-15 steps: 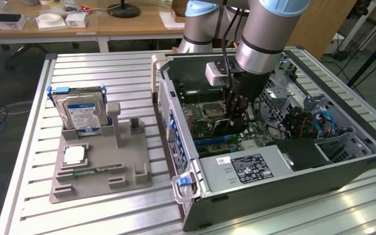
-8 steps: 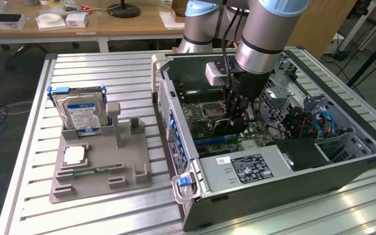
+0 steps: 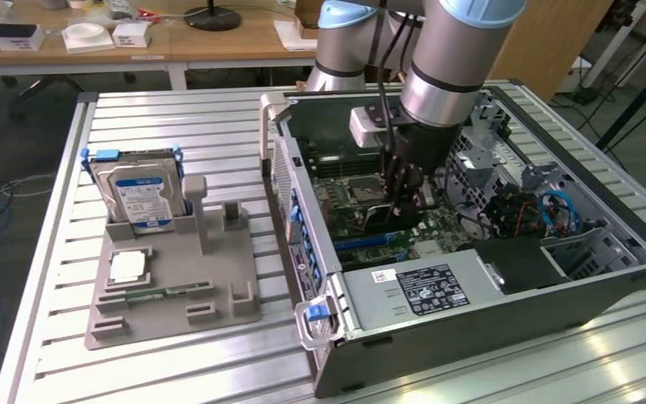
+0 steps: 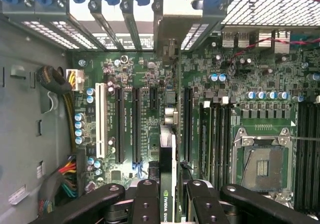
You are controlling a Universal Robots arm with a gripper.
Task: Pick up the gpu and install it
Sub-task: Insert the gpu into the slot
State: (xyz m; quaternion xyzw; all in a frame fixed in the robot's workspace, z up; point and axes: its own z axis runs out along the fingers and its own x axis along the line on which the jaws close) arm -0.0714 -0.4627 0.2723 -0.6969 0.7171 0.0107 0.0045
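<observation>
The gpu (image 4: 167, 176) is seen edge-on in the wrist view, a thin black card with a green-lettered label. Its silver bracket (image 4: 172, 32) points toward the case's rear slot openings. My gripper (image 4: 167, 196) is shut on the card, one black finger (image 4: 145, 201) on each side. In the exterior view the gripper (image 3: 402, 210) reaches down into the open computer case (image 3: 592, 290) and holds the gpu (image 3: 382, 220) upright over the motherboard's expansion slots (image 4: 135, 124). Whether the card's lower edge touches a slot I cannot tell.
A blue-labelled hard drive (image 3: 138, 194) stands in a grey holder (image 3: 172, 286) at the exterior view's left, with a green memory stick (image 3: 172, 292) lying on it. Inside the case are the power supply (image 3: 424, 290), cables (image 3: 525, 215) and the CPU socket (image 4: 262, 166).
</observation>
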